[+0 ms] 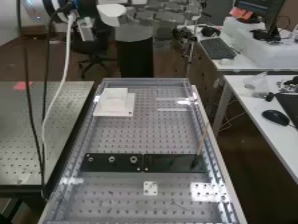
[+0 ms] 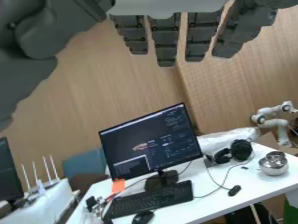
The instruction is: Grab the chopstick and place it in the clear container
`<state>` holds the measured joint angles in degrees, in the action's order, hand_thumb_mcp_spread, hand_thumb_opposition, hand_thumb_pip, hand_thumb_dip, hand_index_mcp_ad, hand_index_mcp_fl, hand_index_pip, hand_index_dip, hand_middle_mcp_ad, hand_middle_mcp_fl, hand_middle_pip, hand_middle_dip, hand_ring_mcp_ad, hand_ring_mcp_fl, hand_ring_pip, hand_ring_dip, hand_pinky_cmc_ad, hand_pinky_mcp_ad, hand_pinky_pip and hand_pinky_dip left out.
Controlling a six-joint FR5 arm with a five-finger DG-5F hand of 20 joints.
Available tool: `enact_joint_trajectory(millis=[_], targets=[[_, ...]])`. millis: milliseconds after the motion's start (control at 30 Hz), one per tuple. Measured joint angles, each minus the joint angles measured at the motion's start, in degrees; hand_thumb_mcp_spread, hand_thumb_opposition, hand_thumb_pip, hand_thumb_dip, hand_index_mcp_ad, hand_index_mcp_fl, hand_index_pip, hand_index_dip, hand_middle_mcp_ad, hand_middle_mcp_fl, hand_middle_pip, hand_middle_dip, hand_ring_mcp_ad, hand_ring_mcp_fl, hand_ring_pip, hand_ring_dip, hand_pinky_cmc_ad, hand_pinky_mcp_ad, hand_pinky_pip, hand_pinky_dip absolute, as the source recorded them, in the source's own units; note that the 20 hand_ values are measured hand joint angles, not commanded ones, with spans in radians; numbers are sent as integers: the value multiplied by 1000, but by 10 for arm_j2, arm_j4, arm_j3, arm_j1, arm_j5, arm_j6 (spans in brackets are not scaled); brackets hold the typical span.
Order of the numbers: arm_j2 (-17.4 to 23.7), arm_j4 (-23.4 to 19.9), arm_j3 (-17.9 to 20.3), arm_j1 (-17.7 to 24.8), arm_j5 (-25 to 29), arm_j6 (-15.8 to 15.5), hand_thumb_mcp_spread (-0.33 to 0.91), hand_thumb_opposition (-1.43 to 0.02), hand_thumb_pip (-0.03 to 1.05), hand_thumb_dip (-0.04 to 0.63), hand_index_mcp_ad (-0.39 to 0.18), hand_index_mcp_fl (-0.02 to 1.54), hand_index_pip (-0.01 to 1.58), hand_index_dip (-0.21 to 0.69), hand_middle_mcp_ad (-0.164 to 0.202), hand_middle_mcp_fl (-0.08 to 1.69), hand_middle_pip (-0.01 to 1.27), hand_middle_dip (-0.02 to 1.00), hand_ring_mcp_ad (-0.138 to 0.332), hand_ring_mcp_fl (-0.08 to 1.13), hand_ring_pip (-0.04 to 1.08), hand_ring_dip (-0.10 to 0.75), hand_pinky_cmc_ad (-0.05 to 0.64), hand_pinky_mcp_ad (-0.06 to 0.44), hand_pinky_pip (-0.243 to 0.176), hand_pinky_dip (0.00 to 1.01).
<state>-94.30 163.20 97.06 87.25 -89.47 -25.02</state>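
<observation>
- Tan chopstick [image 1: 201,140] stands slightly tilted at one end of the black plate [image 1: 159,162].
- White block [image 1: 114,103] sits on the perforated counter [image 1: 126,135].
- Robot hand [image 1: 148,15] hangs open, fingers straight.

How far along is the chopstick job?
Done: nothing I can see. The chopstick is tilted, its lower end at the right-hand dark plate on the bench.
In hand: nothing. The hand is up past the bench's far end, fingers extended and empty.
Left: all of it, so approach, grasp, lift out, then place.
</observation>
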Motion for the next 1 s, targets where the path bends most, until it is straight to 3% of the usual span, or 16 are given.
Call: enact_joint_trajectory(millis=[100,167,433,500,633,667,700,800,867,1000], targets=[[-5,-39,19,-5,3,29,194,-621,332,7,30,75,84,75,122,171,154,77,150,30,89,17,188,168,-87,133],[-10,-59,29,-7,8,47,215,-635,377,2,26,140,84,119,126,236,154,120,150,30,89,17,188,164,-106,129],[-37,-146,61,-22,36,129,262,-682,503,72,-7,377,87,328,126,445,150,319,122,17,93,38,213,243,-106,129],[-50,-174,67,-27,47,166,265,-698,532,87,-10,374,79,358,122,463,152,367,86,19,94,51,211,248,-106,129],[-75,-208,72,-34,70,230,283,-709,569,124,-21,374,68,380,126,506,140,476,87,9,106,91,250,248,-106,131],[-87,-218,72,-38,83,261,283,-709,585,136,-17,374,66,389,126,525,131,496,87,12,106,101,248,248,-106,131],[-89,-219,72,-38,84,265,288,-724,618,150,-17,375,72,398,124,518,131,529,87,12,103,101,262,248,-106,127],[-123,-240,66,-47,90,342,297,-728,644,176,-30,387,70,400,124,543,131,560,86,16,103,113,262,246,-106,127],[-143,-250,62,-50,92,377,316,-740,658,204,-38,387,75,394,124,545,134,581,89,35,108,131,262,250,-106,127],[-182,-275,51,-57,97,434,323,-740,728,257,-40,456,278,365,126,545,126,600,86,63,108,164,264,244,-106,131]])
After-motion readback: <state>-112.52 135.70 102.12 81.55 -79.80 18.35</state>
